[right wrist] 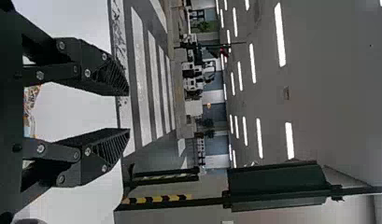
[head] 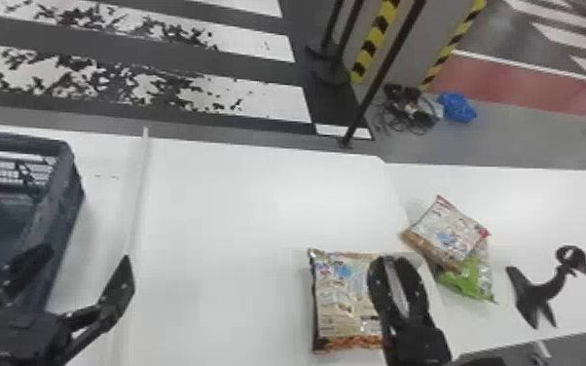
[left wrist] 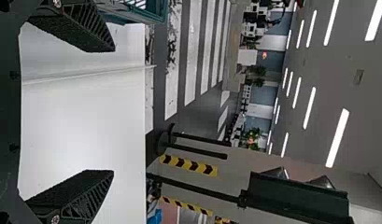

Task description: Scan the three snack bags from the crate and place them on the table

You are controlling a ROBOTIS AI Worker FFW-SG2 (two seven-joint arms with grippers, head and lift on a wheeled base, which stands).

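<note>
Snack bag (head: 343,301) lies on the counter (head: 233,219), partly hidden by the right end effector (head: 395,267), so a low swing could snag or drag it, while a bump could send the tan bag (head: 452,231) sliding off the green bag (head: 474,277). Head view gives this layout and the black stand (head: 545,292); right wrist view reveals that end effector released and empty, and left wrist view, the left end effector (left wrist: 113,110) likewise.
</note>
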